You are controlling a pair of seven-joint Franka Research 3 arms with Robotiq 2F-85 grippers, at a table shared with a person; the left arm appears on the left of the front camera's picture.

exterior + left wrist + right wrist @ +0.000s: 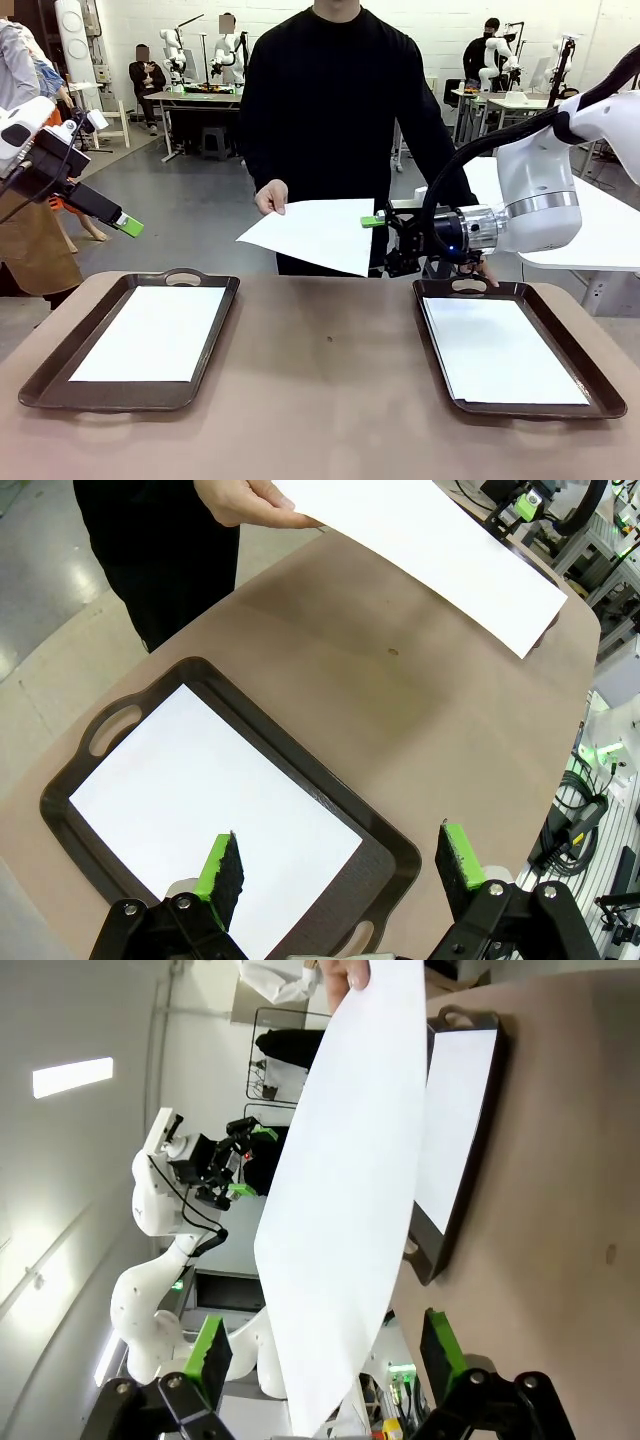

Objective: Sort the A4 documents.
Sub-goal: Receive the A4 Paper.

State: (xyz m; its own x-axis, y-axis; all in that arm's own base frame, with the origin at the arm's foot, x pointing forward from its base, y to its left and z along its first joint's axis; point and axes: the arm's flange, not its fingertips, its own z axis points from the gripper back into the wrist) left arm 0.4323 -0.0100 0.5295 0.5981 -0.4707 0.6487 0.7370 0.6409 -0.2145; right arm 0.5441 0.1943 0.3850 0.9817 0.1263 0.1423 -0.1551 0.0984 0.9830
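Observation:
A person across the table holds one A4 document (318, 232) in one hand (270, 197), level above the table's far edge. My right gripper (374, 222) is open at that sheet's right edge. In the right wrist view the sheet (345, 1210) runs down between the spread green fingers (210, 1353) of this gripper (325, 1350). My left gripper (128, 225) hangs open, high at the left. It (340, 865) is above the left tray (110, 730), which holds a white sheet (210, 800). Another white sheet (500, 350) lies in the right tray (600, 395).
Both dark brown handled trays (60, 375) sit on the brown table (330, 400), one on each side. Bare tabletop lies between them, with a small dark spot (329, 339). Other tables and people stand far behind.

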